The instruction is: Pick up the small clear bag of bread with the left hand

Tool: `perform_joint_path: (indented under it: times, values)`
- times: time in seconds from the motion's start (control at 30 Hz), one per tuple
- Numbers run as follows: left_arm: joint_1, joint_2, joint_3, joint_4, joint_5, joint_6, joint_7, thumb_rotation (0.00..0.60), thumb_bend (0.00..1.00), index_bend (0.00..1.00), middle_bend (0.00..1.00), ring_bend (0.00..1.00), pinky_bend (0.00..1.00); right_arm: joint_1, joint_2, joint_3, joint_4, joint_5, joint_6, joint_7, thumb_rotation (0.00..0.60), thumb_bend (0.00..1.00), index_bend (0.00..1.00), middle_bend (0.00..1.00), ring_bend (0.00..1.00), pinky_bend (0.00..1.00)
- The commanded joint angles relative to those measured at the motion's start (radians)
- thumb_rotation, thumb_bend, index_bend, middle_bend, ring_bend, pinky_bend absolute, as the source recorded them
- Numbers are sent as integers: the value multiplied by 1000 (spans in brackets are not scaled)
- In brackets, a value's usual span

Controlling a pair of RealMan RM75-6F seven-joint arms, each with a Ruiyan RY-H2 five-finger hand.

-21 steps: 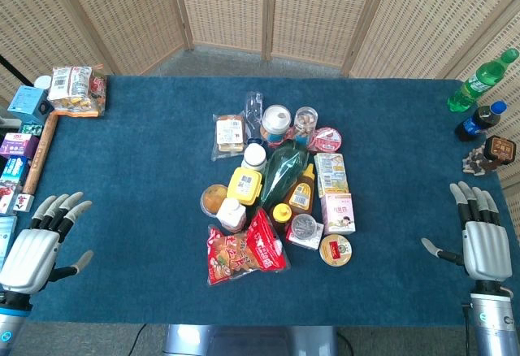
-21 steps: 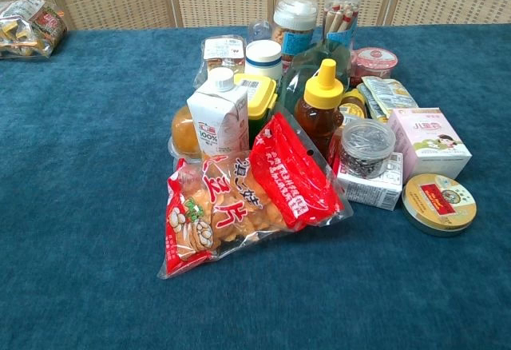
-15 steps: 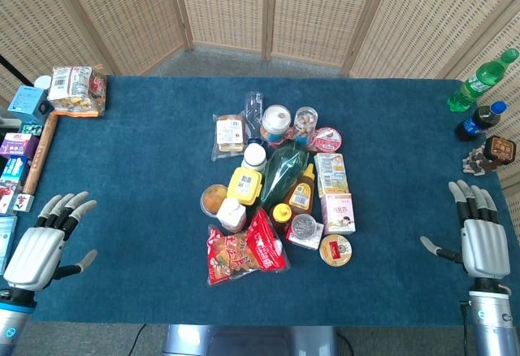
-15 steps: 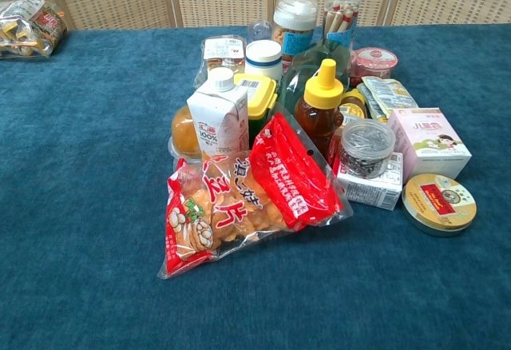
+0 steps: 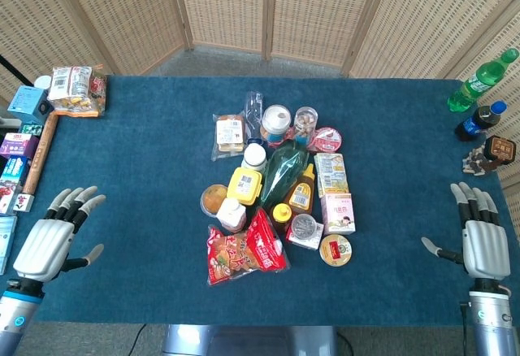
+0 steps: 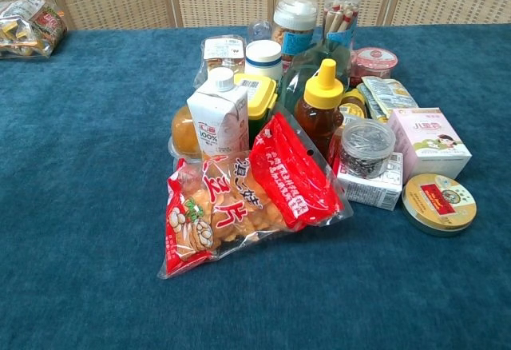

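The small clear bag of bread [image 5: 229, 135] lies flat at the back left of the pile of groceries; in the chest view the bag [image 6: 220, 53] shows behind a milk carton [image 6: 217, 118]. My left hand [image 5: 55, 238] hovers open near the table's front left corner, far from the bag, fingers spread and pointing away from me. Over at the front right edge, my right hand [image 5: 483, 240] is open too, holding nothing. Neither hand appears in the chest view.
Around the bag stand a clear bottle [image 5: 254, 109], a white-lidded jar [image 5: 275, 122] and a white bottle [image 5: 254, 158]. A red snack bag [image 5: 244, 249] lies at the pile's front. Boxes [image 5: 18, 143] line the left edge. Drink bottles [image 5: 481, 88] stand back right.
My left hand has shifted slightly to the right and forward over the table. The right hand and the groceries have stayed put.
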Motion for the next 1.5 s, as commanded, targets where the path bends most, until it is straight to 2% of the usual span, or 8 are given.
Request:
perform_joint_path:
  times: [0.03,0.3,0.5,0.8,1.03,1.5]
  values:
    - [-45,15,-24,1,-25,-54,-9,600,327,143,58,42,0,0,-1,0,2,2,-3,2,518,0,0,0,0,0]
    - [-200,56,-98,15,-128,-269,-70,600,326,123,31,42,0,-19,10,-3,3,11,9,18,517,0,0,0,0,0]
    - [-325,25,-156,92,-243,-430,-121,600,329,103,1,29,0,-43,33,-4,-9,15,35,23,514,0,0,0,0,0]
    - [-486,-112,-196,252,-378,-577,-67,600,328,2,0,0,0,-64,53,-5,-24,22,50,23,519,0,0,0,0,0]
    - [-606,-248,-232,428,-474,-663,-69,600,329,0,0,0,0,-81,72,-1,-34,30,65,24,516,0,0,0,0,0]
    - [-840,-493,-276,798,-571,-829,-69,600,328,0,0,0,0,-136,103,3,-56,65,112,26,516,0,0,0,0,0]
